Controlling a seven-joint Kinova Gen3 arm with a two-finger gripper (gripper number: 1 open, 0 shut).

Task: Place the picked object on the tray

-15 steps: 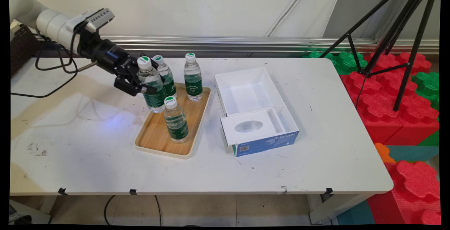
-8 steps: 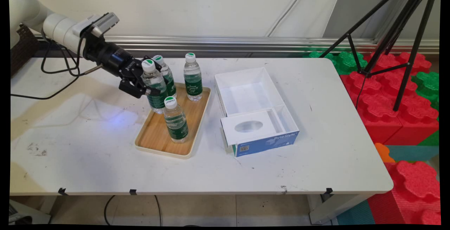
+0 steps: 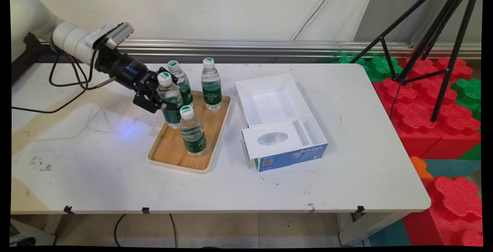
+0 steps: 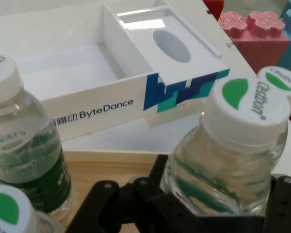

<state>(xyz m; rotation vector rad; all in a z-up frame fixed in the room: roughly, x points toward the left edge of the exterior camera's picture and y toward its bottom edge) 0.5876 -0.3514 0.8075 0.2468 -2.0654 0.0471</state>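
White laminate, scuffed and smudged, is covering the table (image 3: 96, 175) I am working over, with a pale wall behind it and red and green foam blocks (image 3: 423, 101) plus a black tripod (image 3: 443, 32) standing off its right side. The near strip and the left third of the tabletop are lying bare, so there is open room there. A bamboo tray with a cream rim (image 3: 173, 155) is sitting left of centre, and just right of it a white open cardboard box with a blue printed side (image 3: 292, 157) is resting on the table. I am counting four clear plastic water bottles with green labels and white caps, all upright over the tray. My black two-finger gripper (image 3: 166, 99) is pinching the left-hand bottle (image 3: 170, 99) around its upper body, fingers pressed against its sides. Another bottle (image 3: 181, 82) is standing just behind it, one (image 3: 211, 86) at the far right corner, and one (image 3: 192, 132) nearer.
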